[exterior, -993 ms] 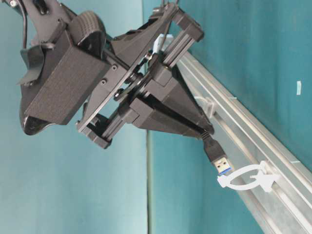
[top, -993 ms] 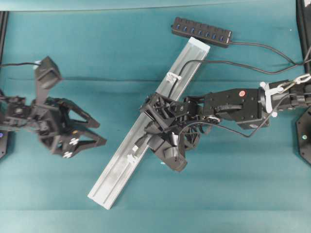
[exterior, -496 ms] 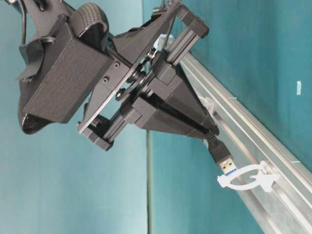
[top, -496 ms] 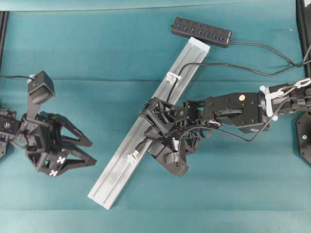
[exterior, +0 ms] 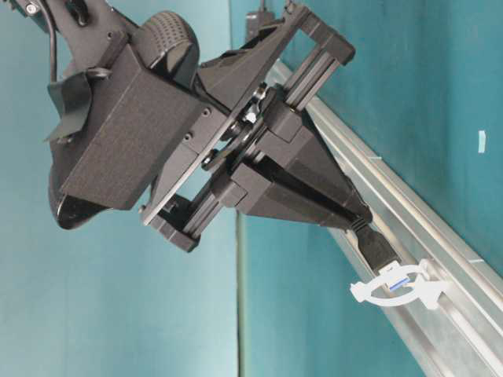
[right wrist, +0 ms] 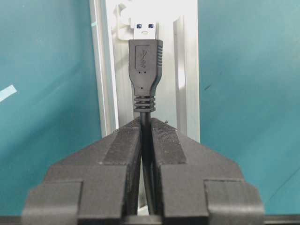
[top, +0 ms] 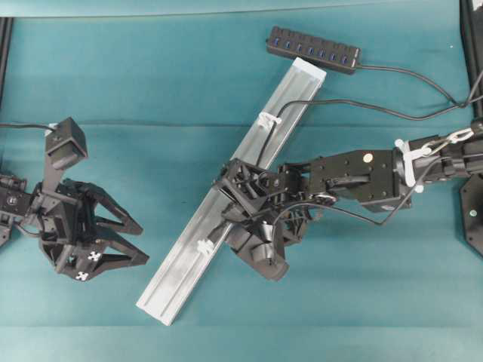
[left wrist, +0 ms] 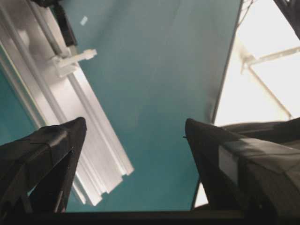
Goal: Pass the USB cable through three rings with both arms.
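My right gripper is shut on the USB cable just behind its plug. It hangs over the silver rail. From table level the plug's metal tip reaches into a white ring on the rail. Two rings show from overhead: a lower one just ahead of the right gripper, and an upper one where the black cord meets the rail. The left gripper is open and empty, left of the rail's lower end. Its wrist view shows the ring far ahead.
The black multi-port hub lies beyond the rail's far end, its cords trailing off to the right. The rail crosses the teal table diagonally, its near end between the left gripper's fingers in the wrist view.
My right gripper has slid down along the rail with the plug, whose tip went from just short of the lower ring into its loop. The left gripper drew back left, then edged toward the front.
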Action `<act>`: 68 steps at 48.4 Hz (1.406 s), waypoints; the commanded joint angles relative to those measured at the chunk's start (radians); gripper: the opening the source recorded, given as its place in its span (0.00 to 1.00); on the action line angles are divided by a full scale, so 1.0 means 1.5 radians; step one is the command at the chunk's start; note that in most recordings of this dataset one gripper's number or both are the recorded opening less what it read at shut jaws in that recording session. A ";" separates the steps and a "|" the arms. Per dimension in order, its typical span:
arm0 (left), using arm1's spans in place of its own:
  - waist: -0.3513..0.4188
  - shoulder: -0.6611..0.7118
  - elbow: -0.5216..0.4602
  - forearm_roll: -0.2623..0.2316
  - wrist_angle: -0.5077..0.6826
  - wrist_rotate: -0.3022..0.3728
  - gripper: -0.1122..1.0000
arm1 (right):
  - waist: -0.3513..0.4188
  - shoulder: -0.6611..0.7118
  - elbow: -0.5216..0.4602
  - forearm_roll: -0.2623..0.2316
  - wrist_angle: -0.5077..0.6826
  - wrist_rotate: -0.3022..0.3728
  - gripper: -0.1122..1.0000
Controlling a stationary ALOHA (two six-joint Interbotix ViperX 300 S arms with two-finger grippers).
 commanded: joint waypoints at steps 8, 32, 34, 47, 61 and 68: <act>-0.024 0.010 -0.015 0.003 -0.013 -0.012 0.94 | 0.018 0.012 -0.027 0.000 -0.001 -0.004 0.16; -0.024 0.201 -0.092 0.003 -0.105 -0.016 0.94 | 0.026 0.017 -0.034 0.009 -0.006 -0.003 0.16; -0.024 0.216 -0.102 0.003 -0.105 -0.016 0.94 | 0.027 0.018 -0.035 0.011 -0.006 -0.003 0.16; -0.024 0.255 -0.109 0.003 -0.104 -0.016 0.94 | 0.029 0.019 -0.040 0.012 -0.006 -0.003 0.16; -0.021 0.268 -0.097 0.003 -0.106 -0.016 0.94 | 0.039 0.021 -0.040 0.012 -0.007 -0.002 0.16; -0.019 0.298 -0.101 0.003 -0.122 -0.015 0.93 | 0.041 0.022 -0.044 0.015 -0.010 -0.002 0.16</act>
